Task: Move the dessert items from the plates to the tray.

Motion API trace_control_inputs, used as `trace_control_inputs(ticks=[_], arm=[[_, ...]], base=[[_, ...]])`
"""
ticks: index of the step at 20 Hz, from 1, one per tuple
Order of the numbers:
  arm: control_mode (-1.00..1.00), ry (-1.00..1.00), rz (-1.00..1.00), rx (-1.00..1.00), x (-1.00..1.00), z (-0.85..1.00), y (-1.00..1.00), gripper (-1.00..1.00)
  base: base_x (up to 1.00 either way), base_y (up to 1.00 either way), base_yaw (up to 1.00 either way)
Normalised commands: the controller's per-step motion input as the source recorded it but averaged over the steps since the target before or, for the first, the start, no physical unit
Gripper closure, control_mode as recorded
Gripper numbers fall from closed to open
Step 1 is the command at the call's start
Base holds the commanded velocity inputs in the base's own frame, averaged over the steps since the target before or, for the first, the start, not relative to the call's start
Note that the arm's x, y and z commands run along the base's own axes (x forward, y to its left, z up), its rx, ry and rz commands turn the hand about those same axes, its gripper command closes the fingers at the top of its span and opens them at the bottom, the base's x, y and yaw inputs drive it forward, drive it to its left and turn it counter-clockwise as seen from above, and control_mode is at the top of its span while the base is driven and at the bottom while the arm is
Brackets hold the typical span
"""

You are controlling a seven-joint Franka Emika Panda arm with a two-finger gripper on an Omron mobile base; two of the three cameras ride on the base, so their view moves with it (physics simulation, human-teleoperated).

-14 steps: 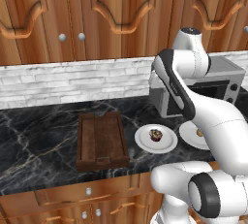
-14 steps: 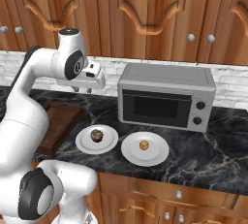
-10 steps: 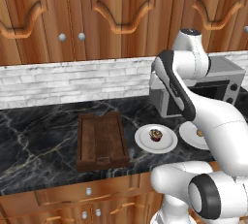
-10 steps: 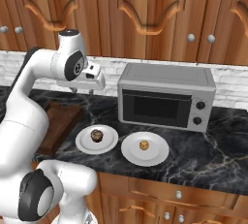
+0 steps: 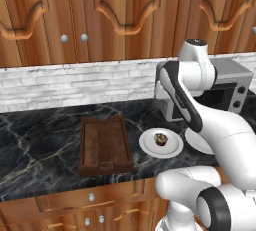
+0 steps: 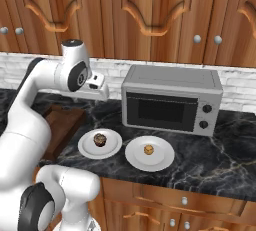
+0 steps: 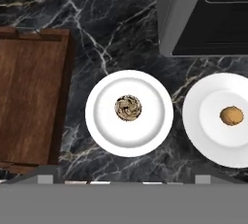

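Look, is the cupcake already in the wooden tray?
No, the cupcake sits on a white plate beside the tray, which holds no dessert.

Two white plates sit on the black marble counter (image 7: pixel 121 34): one plate (image 7: pixel 129 113) carries one dark cupcake (image 7: pixel 128 107), the other plate (image 7: pixel 220 119) carries one small tan pastry (image 7: pixel 232 116). That makes two desserts in all, one to a plate. There is one wooden tray (image 7: pixel 30 97) with nothing on its slats, and one grey microwave (image 6: pixel 172 99). One robot arm (image 6: pixel 47 82) reaches over the counter. Above, the cupboard doors show four round knobs (image 6: pixel 198 39) in the right base view.
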Motion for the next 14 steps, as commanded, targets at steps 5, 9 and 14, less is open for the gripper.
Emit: trace_control_inputs(ticks=[5,9,14], arm=[[-1.00,0.00,0.00,0.00,0.00,-0.34,-0.01,-1.00],[-1.00,0.00,0.00,0.00,0.00,-0.47,0.00,-1.00],[-1.00,0.03,-0.02,0.00,0.00,-0.29,0.00,-1.00]], base=[[0.00,0.00,0.00],[0.00,0.00,0.00],[0.00,0.00,0.00]])
